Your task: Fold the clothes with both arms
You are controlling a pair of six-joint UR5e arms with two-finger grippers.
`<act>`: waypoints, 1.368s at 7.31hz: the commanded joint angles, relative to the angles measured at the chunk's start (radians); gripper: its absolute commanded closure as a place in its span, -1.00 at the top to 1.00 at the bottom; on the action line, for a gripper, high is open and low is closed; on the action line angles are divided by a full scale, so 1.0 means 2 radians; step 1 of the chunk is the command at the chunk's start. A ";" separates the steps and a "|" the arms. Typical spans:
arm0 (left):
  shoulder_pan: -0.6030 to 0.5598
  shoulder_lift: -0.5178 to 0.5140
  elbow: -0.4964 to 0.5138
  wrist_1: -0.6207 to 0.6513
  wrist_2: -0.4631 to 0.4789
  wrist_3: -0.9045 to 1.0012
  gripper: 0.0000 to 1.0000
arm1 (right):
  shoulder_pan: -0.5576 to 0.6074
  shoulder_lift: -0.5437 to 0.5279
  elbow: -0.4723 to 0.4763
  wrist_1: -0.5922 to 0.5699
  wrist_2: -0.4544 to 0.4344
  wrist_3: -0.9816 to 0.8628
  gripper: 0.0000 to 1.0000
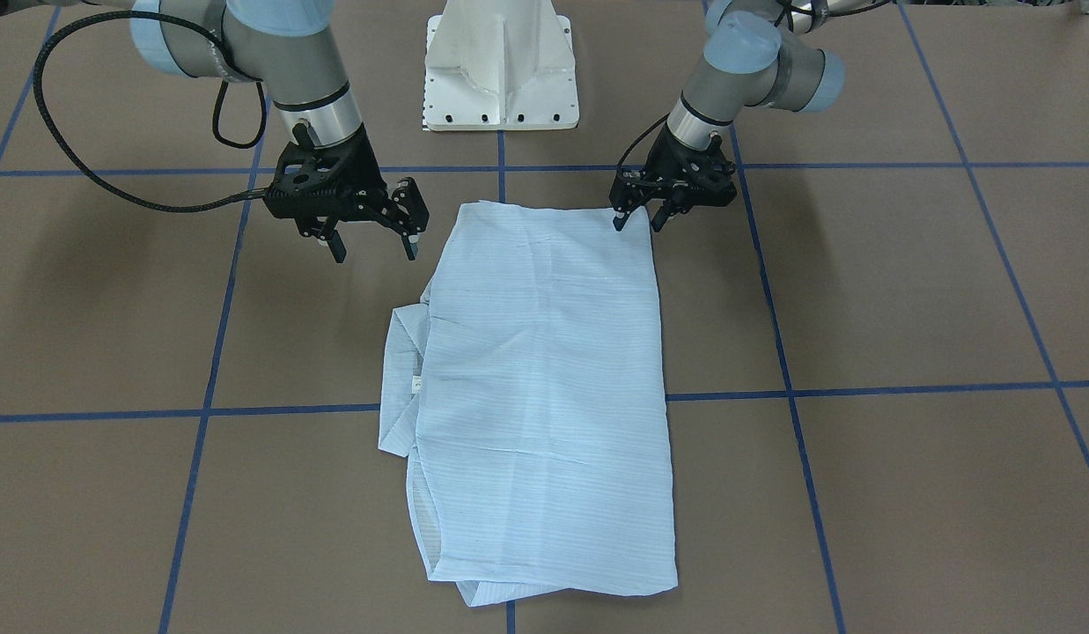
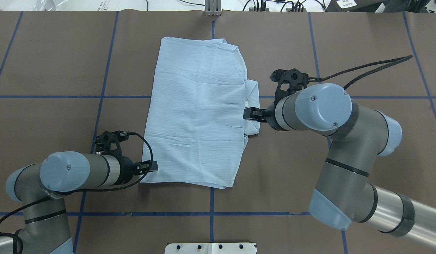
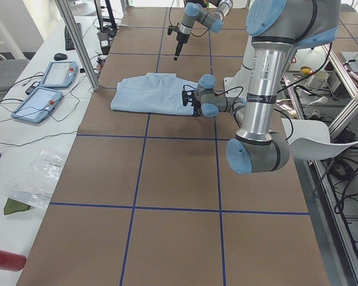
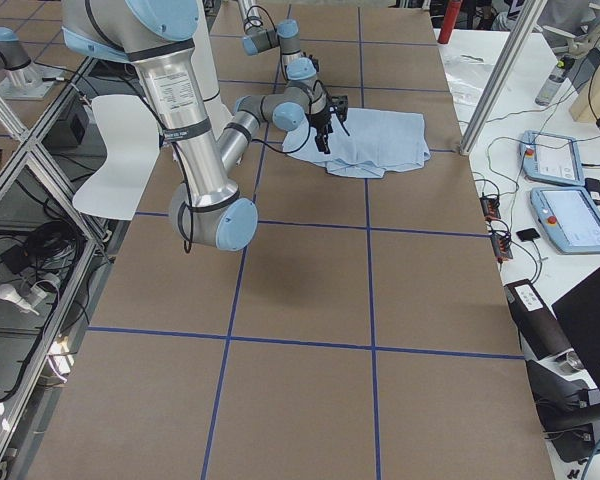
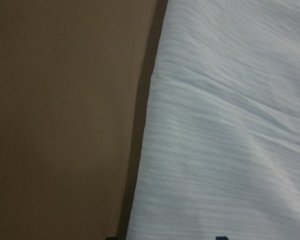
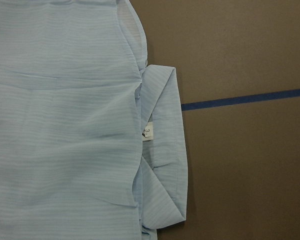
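The shirt point(image 1: 544, 370) lies folded flat on the table point(image 1: 905, 282), collar point(image 1: 399, 396) toward my right side. My left pincer point(image 1: 637, 224) stands spread at the shirt's near corner. My right pincer point(image 1: 374, 255) hangs spread near the collar edge.

The front-facing camera looks steeply down across the table point(image 1: 861, 291) toward the pedestal base point(image 1: 502, 70). The overhead camera looks forward and down from behind the robot. Two side cameras view along the table from its left and right ends, far off. Both wrist cameras point down, close over the shirt point(image 6: 65, 125), which all six views share.
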 commanded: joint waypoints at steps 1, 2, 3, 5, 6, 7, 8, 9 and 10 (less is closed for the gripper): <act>0.007 0.000 0.001 0.001 0.000 0.000 0.45 | -0.001 -0.001 0.000 0.001 0.000 0.001 1.00; 0.007 0.000 0.000 0.001 0.000 0.000 0.45 | -0.001 -0.002 0.000 0.001 0.000 0.001 1.00; 0.010 0.000 0.000 0.001 0.000 -0.001 0.45 | -0.001 -0.002 0.000 0.001 0.000 0.001 1.00; 0.010 0.000 0.001 0.001 0.003 -0.001 0.18 | -0.002 -0.002 0.000 0.000 0.000 0.001 1.00; 0.010 0.000 0.002 0.001 0.003 -0.001 0.06 | -0.004 -0.002 -0.001 0.000 0.000 0.001 1.00; 0.013 0.001 0.003 0.001 0.004 -0.001 0.05 | -0.004 -0.002 -0.001 0.001 0.000 0.001 1.00; 0.014 0.001 0.003 0.001 0.004 -0.001 -0.09 | -0.004 -0.002 -0.001 0.000 0.000 0.002 1.00; 0.014 0.000 0.002 0.001 0.004 -0.002 -0.52 | -0.004 -0.002 -0.001 0.000 0.000 0.002 1.00; 0.014 0.000 0.001 0.001 0.004 -0.001 -1.00 | -0.006 -0.002 -0.001 0.000 0.000 0.002 1.00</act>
